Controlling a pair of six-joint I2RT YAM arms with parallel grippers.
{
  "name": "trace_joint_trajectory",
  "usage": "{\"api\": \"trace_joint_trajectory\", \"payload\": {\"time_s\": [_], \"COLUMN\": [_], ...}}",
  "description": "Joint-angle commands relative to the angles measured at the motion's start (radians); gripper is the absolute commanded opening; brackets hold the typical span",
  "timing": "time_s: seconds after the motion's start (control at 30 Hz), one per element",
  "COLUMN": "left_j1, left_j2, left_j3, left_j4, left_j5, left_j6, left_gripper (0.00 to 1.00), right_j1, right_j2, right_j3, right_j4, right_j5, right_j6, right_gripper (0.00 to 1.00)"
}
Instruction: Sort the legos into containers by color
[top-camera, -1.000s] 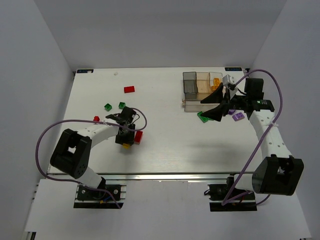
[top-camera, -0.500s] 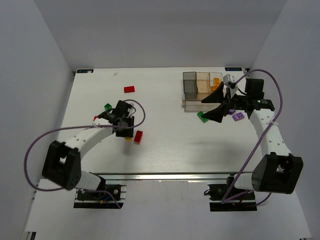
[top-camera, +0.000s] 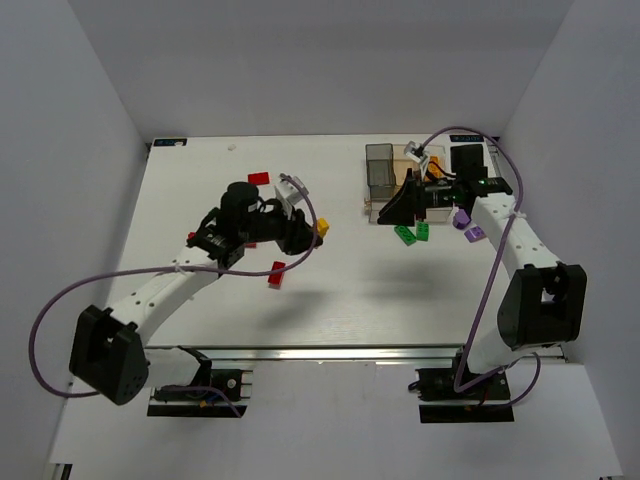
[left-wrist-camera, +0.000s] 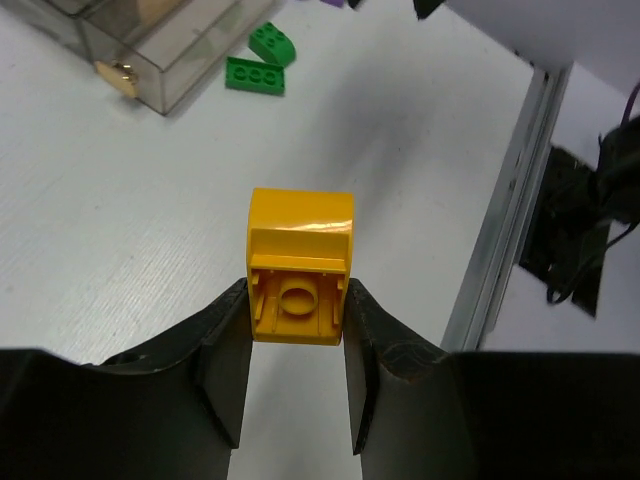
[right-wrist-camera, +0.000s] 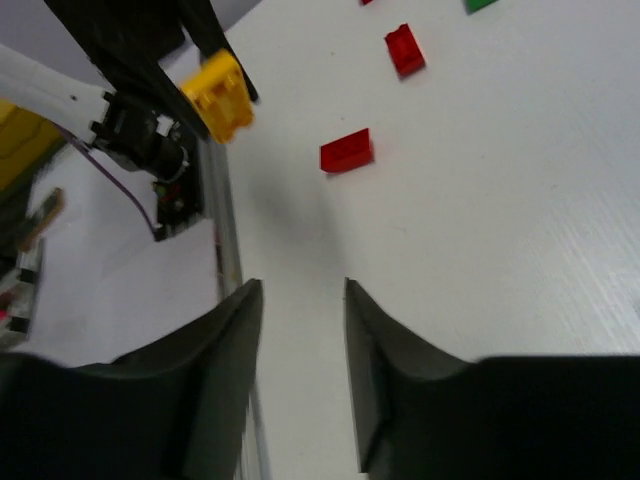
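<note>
My left gripper is shut on a yellow brick and holds it above the middle of the table; in the left wrist view the brick sits between the two fingers, hollow underside towards the camera. My right gripper is open and empty, in front of the three-bin organizer; its fingers point towards the left arm. Two green bricks lie just in front of the organizer and show in the left wrist view. Two purple bricks lie to its right.
Red bricks lie at the back left and below the left arm; the right wrist view shows two red bricks. The organizer's corner shows in the left wrist view. The table's near rail is to the right.
My left arm has lifted the yellow brick off the table and swung right towards the centre. My right gripper has moved left, in front of the organizer.
</note>
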Motion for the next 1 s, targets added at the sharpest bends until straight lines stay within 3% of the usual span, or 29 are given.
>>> {"api": "trace_joint_trajectory", "payload": {"time_s": [0.0, 0.03, 0.07, 0.13, 0.23, 0.33, 0.4, 0.43, 0.47, 0.6, 0.73, 0.83, 0.97], "left_j1": [-0.029, -0.040, -0.040, -0.049, -0.058, -0.080, -0.080, -0.091, -0.109, -0.141, -0.184, -0.212, -0.247], "left_j2": [0.094, 0.117, 0.138, 0.204, 0.273, 0.292, 0.298, 0.292, 0.268, 0.188, 0.123, 0.099, 0.120], "left_j3": [0.047, 0.076, 0.087, 0.127, 0.162, 0.164, 0.182, 0.190, 0.188, 0.113, 0.031, -0.017, -0.017], "left_j4": [0.067, 0.035, 0.029, 0.015, 0.019, 0.041, 0.007, -0.055, -0.075, -0.007, 0.091, 0.167, 0.181], "left_j5": [0.130, 0.171, 0.208, 0.329, 0.472, 0.596, 0.571, 0.505, 0.351, -0.007, -0.215, -0.379, -0.462], "left_j6": [0.200, 0.233, 0.264, 0.264, 0.271, 0.255, 0.290, 0.315, 0.373, 0.421, 0.455, 0.481, 0.528], "left_gripper": [0.00, 0.00, 0.00, 0.00, 0.00, 0.00, 0.00, 0.00, 0.00, 0.00, 0.00, 0.00, 0.00], "right_j1": [0.029, 0.038, 0.055, 0.071, 0.095, 0.127, 0.143, 0.144, 0.149, 0.166, 0.187, 0.198, 0.216], "right_j2": [0.012, 0.014, 0.012, -0.012, -0.049, -0.103, -0.111, -0.095, -0.069, 0.061, 0.009, 0.006, -0.012], "right_j3": [0.056, 0.056, 0.057, 0.038, -0.025, -0.128, -0.163, -0.154, -0.077, 0.102, -0.005, -0.005, -0.018], "right_j4": [0.002, -0.016, -0.050, -0.082, -0.166, -0.124, 0.096, 0.135, 0.064, -0.087, 0.181, 0.174, 0.227], "right_j5": [-0.034, -0.069, -0.086, -0.070, -0.079, -0.014, 0.047, 0.067, 0.059, 0.007, 0.126, 0.184, 0.262], "right_j6": [0.120, 0.096, -0.044, -0.165, -0.546, -0.691, -0.518, -0.296, -0.249, -0.141, 0.220, 0.267, 0.406], "right_gripper": [0.51, 0.58, 0.76, 0.86, 0.89, 0.89, 0.89, 0.88, 0.86, 0.81, 0.80, 0.80, 0.80]}}
